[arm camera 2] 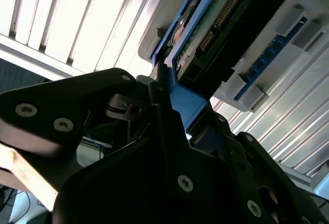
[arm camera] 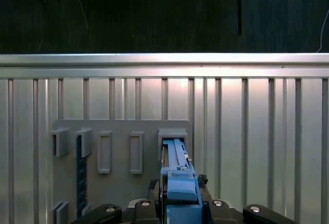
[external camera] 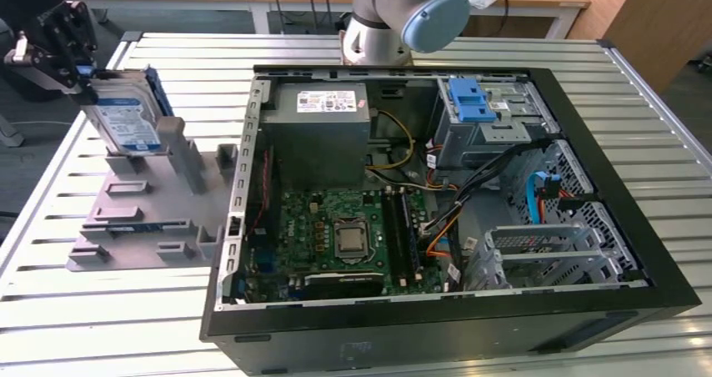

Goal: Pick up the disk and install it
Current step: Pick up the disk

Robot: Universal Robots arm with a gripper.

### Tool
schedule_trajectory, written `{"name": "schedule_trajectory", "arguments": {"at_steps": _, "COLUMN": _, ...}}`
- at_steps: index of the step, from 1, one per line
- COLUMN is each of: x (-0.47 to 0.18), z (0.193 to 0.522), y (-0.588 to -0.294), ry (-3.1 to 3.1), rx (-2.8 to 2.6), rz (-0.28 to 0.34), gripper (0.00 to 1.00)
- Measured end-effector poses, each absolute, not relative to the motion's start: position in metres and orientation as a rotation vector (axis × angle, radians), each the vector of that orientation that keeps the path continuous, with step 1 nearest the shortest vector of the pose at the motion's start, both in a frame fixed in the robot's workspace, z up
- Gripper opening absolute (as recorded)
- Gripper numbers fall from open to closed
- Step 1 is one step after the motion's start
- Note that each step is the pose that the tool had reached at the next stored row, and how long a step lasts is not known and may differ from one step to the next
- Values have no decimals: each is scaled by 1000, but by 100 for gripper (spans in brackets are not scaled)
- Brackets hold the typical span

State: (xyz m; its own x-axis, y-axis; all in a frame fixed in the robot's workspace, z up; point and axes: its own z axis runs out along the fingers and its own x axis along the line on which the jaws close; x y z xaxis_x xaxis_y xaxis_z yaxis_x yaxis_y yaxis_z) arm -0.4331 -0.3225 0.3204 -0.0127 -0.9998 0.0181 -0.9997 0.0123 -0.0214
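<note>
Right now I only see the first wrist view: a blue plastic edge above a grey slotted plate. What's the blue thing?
Observer: It frames a silver metal disk with a blue-and-white label, standing on edge at the grey plastic rack.
Operator: Is it grabbed?
Observer: The second wrist view shows the black gripper clamped on it.
Operator: Where's the computer?
Observer: An open black computer case lies on the exterior view's right of the rack.

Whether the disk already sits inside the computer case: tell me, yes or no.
No: in the exterior view the disk stands in the grey holder outside the computer case, under the gripper.
</note>
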Motion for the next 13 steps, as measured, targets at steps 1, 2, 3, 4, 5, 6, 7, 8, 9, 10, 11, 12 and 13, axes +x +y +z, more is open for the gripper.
{"name": "schedule_trajectory", "arguments": {"at_steps": 1, "x": -433, "z": 322, "y": -322, "ry": 2233, "rx": -2206, "rz": -44, "gripper": 36}}
{"name": "schedule_trajectory", "arguments": {"at_steps": 2, "x": -433, "z": 323, "y": -322, "ry": 2233, "rx": -2206, "rz": -44, "gripper": 36}}
{"name": "schedule_trajectory", "arguments": {"at_steps": 3, "x": -433, "z": 324, "y": -322, "ry": 2233, "rx": -2206, "rz": -44, "gripper": 36}}
{"name": "schedule_trajectory", "arguments": {"at_steps": 4, "x": -433, "z": 325, "y": -322, "ry": 2233, "rx": -2206, "rz": -44, "gripper": 36}}
{"name": "schedule_trajectory", "arguments": {"at_steps": 5, "x": -433, "z": 325, "y": -322, "ry": 2233, "rx": -2206, "rz": -44, "gripper": 36}}
{"name": "schedule_trajectory", "arguments": {"at_steps": 6, "x": -433, "z": 325, "y": -322, "ry": 2233, "rx": -2206, "rz": -44, "gripper": 36}}
{"name": "schedule_trajectory", "arguments": {"at_steps": 7, "x": -433, "z": 325, "y": -322, "ry": 2233, "rx": -2206, "rz": -44, "gripper": 36}}
{"name": "schedule_trajectory", "arguments": {"at_steps": 8, "x": -433, "z": 325, "y": -322, "ry": 2233, "rx": -2206, "rz": -44, "gripper": 36}}
{"name": "schedule_trajectory", "arguments": {"at_steps": 9, "x": -433, "z": 325, "y": -322, "ry": 2233, "rx": -2206, "rz": -44, "gripper": 36}}
{"name": "schedule_trajectory", "arguments": {"at_steps": 10, "x": -433, "z": 325, "y": -322, "ry": 2233, "rx": -2206, "rz": -44, "gripper": 36}}
{"name": "schedule_trajectory", "arguments": {"at_steps": 11, "x": -433, "z": 325, "y": -322, "ry": 2233, "rx": -2206, "rz": -44, "gripper": 36}}
{"name": "schedule_trajectory", "arguments": {"at_steps": 12, "x": -433, "z": 325, "y": -322, "ry": 2233, "rx": -2206, "rz": -44, "gripper": 36}}
{"name": "schedule_trajectory", "arguments": {"at_steps": 13, "x": -433, "z": 325, "y": -322, "ry": 2233, "rx": -2206, "rz": -44, "gripper": 36}}
